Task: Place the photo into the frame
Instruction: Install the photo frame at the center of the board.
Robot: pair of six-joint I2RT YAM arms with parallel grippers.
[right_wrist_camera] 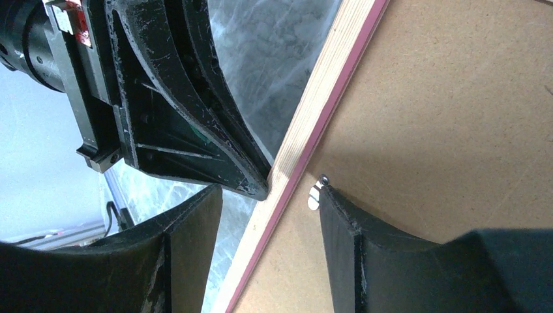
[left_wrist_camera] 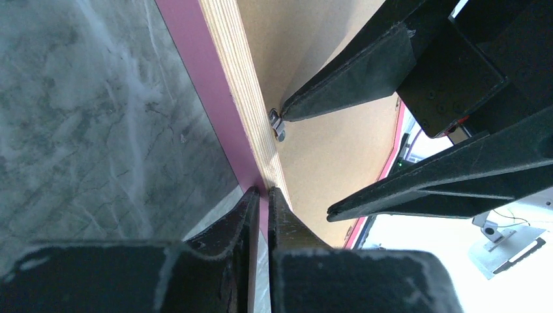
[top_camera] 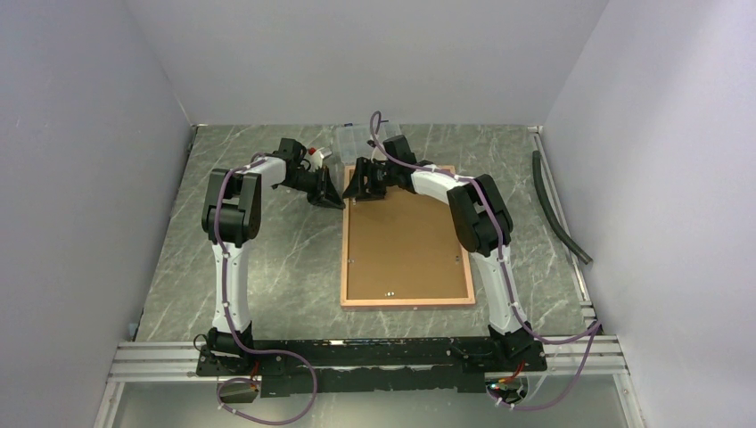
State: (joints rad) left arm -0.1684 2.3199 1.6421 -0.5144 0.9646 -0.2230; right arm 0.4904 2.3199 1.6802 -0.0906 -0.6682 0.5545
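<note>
**A:** The frame (top_camera: 407, 303) lies face down about mid-counter (top_camera: 267, 259), brown backing board (top_camera: 406, 245) up, one short end pointing at the far edge. There's no photo in sight in any view. It may be under that board, but I can't say.

**B:** Both arms crowd the frame's far left corner. The left fingers (left_wrist_camera: 228, 222) are all but together, pressed against the pink-and-wood rim of the long left side.

**A:** And the right fingers (right_wrist_camera: 352, 248) are spread wide. One hangs outside the rim over the counter, and the other has its tip right against a small metal tab (right_wrist_camera: 314, 195) at the board's edge.

**B:** I read this as the tab step, then: left steadies the frame, right works the clip. Whether it's locking or freeing the board, I can't tell.

**A:** The next move calls for a short sideways nudge on that tab. The tip has to ride low on the board, with the left press firm enough that the frame doesn't skid toward the counter's right edge.
</note>
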